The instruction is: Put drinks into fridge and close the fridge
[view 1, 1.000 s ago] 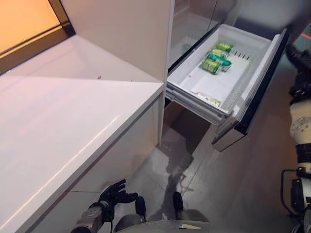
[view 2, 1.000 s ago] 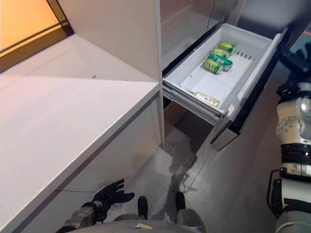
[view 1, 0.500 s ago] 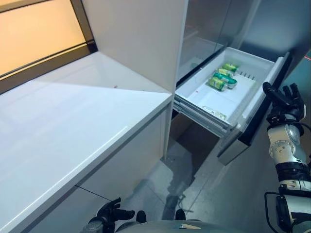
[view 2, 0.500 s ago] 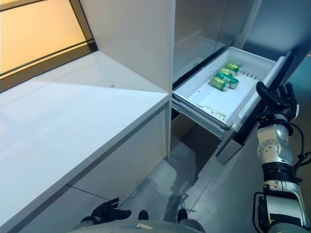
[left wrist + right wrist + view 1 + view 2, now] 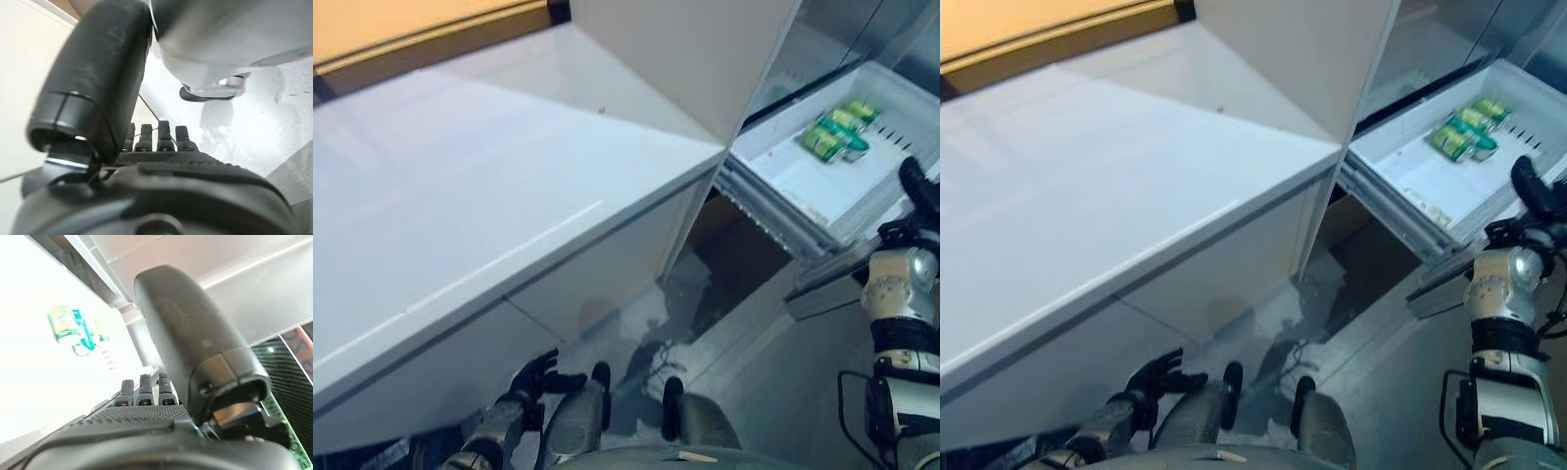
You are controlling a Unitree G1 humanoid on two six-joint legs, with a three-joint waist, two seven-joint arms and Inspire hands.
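Green cans (image 5: pixel 834 134) lie on their sides in the white fridge drawer (image 5: pixel 803 186), which stands pulled out at the upper right; they also show in the right wrist view (image 5: pixel 68 328). My right hand (image 5: pixel 1533 191) is open, raised at the drawer's front edge, holding nothing. My left hand (image 5: pixel 1151 377) hangs low by the floor at the lower left, fingers spread and relaxed, empty.
A long white counter (image 5: pixel 460 196) runs along the left, with a white upright panel (image 5: pixel 705 49) between it and the fridge. The drawer's dark front (image 5: pixel 832 289) juts out over the grey floor (image 5: pixel 754 372).
The camera has swung, so the whole scene has shifted right and the counter looms larger. My right hand stays raised by the drawer's front edge. The left hand still hangs low.
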